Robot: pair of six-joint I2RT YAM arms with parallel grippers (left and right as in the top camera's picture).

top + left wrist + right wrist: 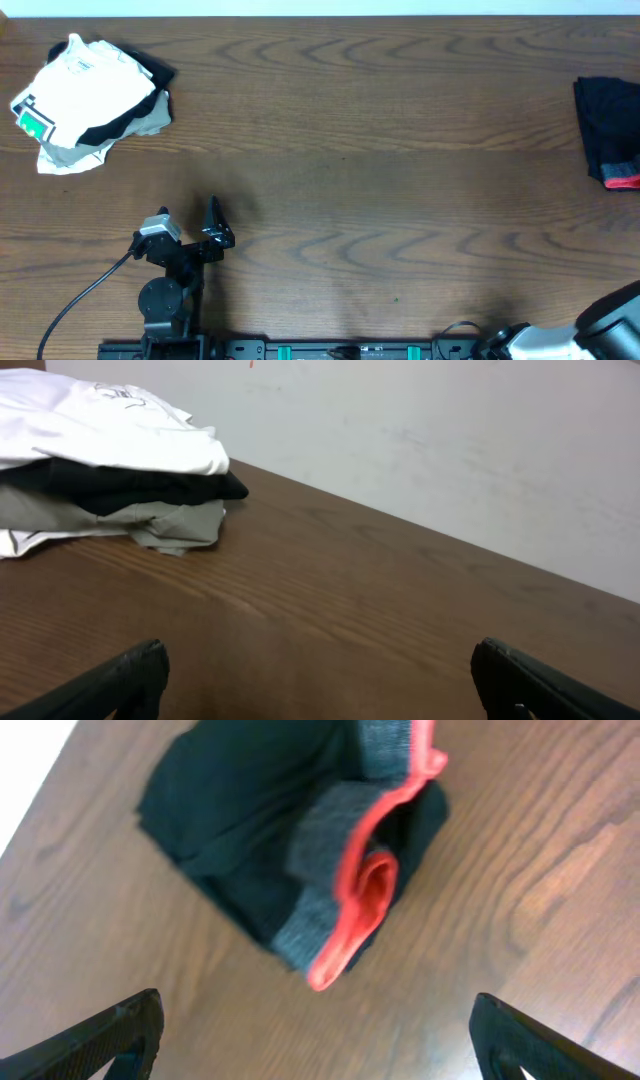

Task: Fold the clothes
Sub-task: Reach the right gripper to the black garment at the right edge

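**Nothing gripped, shorts (606, 132) lie bunched**

The right claw (318, 1045) is spread wide with nothing between its fingers. Only its two dark tips show, at the lower corners of the wrist view, with bare tabletop (560, 870) between them. It looks down on the shorts, which fill the upper middle of that frame, clear of both tips. They lie crumpled rather than flat: the grey waistband (330, 860), edged in red-orange, is doubled over on itself. I judge they need spreading before any fold.

In the overhead view the shorts sit at the right edge, upper half, partly cut off by the frame. The right arm (612, 318) is in the lower right corner, well apart from them.

The left claw (318, 690) is likewise wide open and empty, raised well over the tabletop at lower left. It faces a pile (90, 100) in the upper left: a white garment (100, 415) on top, a black layer, then a beige cloth (150, 520). That pile probably sits there to keep the middle free for folding.
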